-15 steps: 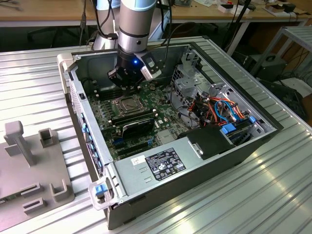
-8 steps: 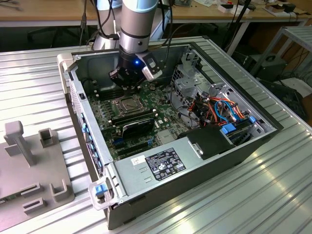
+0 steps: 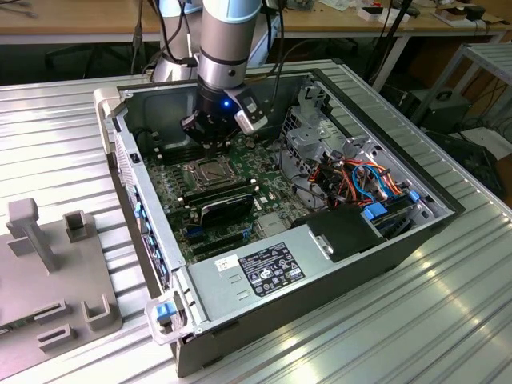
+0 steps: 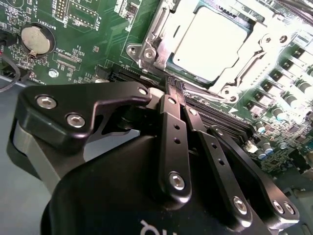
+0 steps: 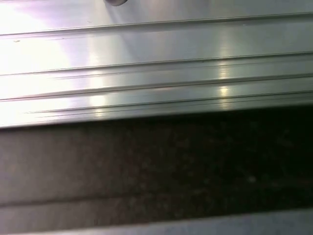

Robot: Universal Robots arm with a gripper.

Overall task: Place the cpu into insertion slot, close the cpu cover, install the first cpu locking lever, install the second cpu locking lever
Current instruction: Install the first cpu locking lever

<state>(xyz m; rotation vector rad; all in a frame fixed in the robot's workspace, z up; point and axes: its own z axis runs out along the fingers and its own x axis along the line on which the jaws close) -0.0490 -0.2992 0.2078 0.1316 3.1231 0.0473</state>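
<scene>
Second wrist view first: the cpu [image 4: 208, 41] lies flat in the insertion slot [image 4: 142, 53], its dull metal top facing up. It is rectangular, so one pair of sides runs longer than the other, and its edges sit parallel with the socket's rim. The cpu cover [image 4: 266, 46] is down over it, and the chip's top shows through the cover's window.

The gripper [image 4: 174, 90] hangs just off one edge of the socket, over the green motherboard [image 4: 88, 58] where the long dark slots [image 4: 220, 117] begin. Its two black fingers [image 4: 171, 127] are pressed together with nothing gripped between them. From here I cannot tell whether the tips touch the board. A coin cell [image 4: 33, 39] sits well apart from the socket, toward another edge of the board.

In the exterior view the arm comes straight down into the open computer case [image 3: 240, 308], over the part of the board nearest the case's far wall. A silver power supply [image 3: 264, 268] fills the case's near corner, and orange and blue cables [image 3: 360, 180] bunch along its side on the exterior view's right.

The case stands on a ribbed aluminium table [image 3: 384, 336]. A grey plastic fixture [image 3: 48, 264] rests at the table's edge on the exterior view's left. Wooden desks [image 3: 80, 24] line the room behind.
</scene>
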